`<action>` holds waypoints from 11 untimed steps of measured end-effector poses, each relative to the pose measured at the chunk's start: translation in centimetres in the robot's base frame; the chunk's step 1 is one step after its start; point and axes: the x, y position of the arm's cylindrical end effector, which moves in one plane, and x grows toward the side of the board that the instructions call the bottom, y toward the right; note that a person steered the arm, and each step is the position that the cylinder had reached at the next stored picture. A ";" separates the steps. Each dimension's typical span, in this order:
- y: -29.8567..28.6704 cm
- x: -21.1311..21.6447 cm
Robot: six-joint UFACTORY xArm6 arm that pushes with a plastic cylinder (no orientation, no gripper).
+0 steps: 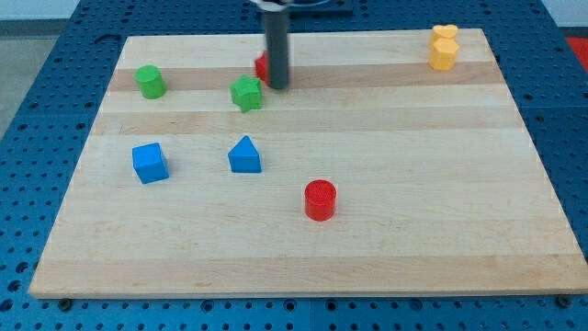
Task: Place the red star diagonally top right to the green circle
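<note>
Down at the far-middle of the board, my tip (pixel 277 86) stands on the pale wooden table top (pixel 413 221); it is a plain dark rod with nothing to open or close, it holds nothing, and its lower end sits just beside a small red block (pixel 262 66), of which only a sliver shows at the rod's left, so its shape cannot be made out and I cannot tell whether the two touch; nearest the view's bottom, the red cylinder (pixel 321 199) stands alone, with wide bare wood to its right and below it as far as the near edge; farther in and to the view's left, the blue cube (pixel 150 163) and the blue triangular block (pixel 244 155) sit near each other but apart, the cube lying closer to the left edge; beyond them, the green star-shaped block (pixel 246 94) lies just left of and slightly nearer than my tip; the green round block (pixel 151 82) sits well to the left of that, near the board's left edge, with an open strip of wood above it toward the top edge; at the far right corner, two yellow blocks (pixel 444 48), a heart and a hexagon, lie together close to the top edge; around the board runs a blue perforated surface (pixel 37 110); no readable writing or labels show anywhere.
</note>
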 end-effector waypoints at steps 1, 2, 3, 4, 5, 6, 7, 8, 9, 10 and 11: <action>-3.5 -1.1; -1.1 -0.2; 2.4 -0.1; 3.9 -1.3; 1.1 -3.4; -5.7 -3.7; -8.7 -3.7; -4.1 -3.8; 0.5 -4.9; -0.9 -7.3; -7.0 -7.9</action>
